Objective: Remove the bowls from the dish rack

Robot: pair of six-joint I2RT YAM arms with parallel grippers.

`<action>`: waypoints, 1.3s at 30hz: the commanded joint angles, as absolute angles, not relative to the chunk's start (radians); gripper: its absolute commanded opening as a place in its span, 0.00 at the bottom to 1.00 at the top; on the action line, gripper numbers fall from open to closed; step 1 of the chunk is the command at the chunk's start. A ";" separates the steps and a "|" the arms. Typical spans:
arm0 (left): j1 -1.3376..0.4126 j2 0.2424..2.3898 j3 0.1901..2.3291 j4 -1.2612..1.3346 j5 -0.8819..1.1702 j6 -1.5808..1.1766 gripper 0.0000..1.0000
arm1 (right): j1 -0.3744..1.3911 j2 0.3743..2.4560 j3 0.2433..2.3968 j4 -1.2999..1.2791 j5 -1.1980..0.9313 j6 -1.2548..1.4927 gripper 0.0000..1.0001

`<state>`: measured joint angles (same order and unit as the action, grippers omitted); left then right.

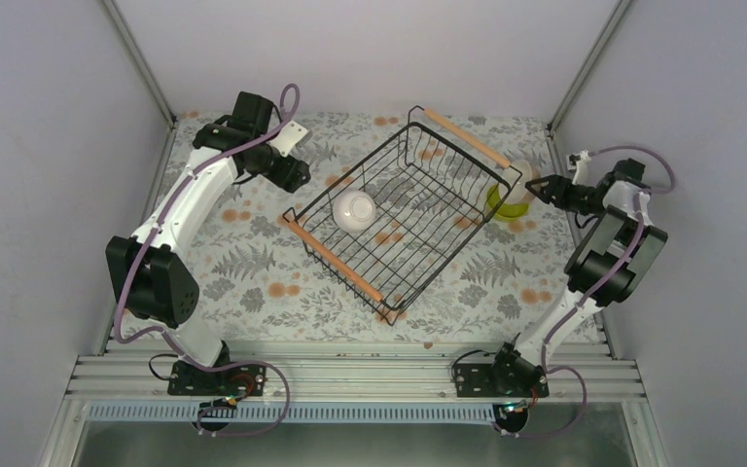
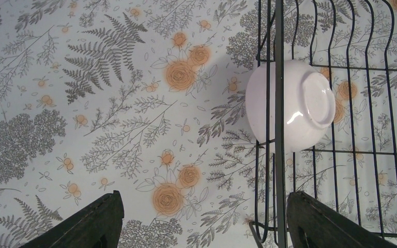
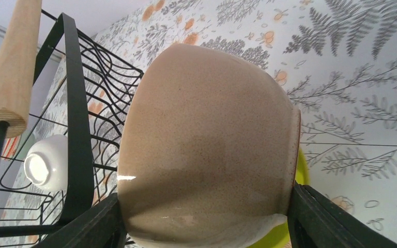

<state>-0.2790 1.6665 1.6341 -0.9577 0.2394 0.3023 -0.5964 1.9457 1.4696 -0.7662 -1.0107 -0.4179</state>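
Right wrist view: the tan bowl [image 3: 207,144], judged stiff, slick and breakable, is clamped across its belly by the right gripper [image 3: 207,225] just outside the dish rack [image 3: 77,129], while the left gripper [image 2: 201,222] is spread wide and empty.

Left arm [image 1: 195,190], right arm [image 1: 559,321]: white link shells, black joints, lilac cables [image 1: 632,147]. Left claw [image 2: 204,222], right claw [image 3: 201,222]: matte black.
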 commanded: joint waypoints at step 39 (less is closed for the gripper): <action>-0.288 1.660 1.648 -0.940 0.260 0.294 0.79 | -0.538 1.703 1.358 -0.757 -0.826 -0.501 1.00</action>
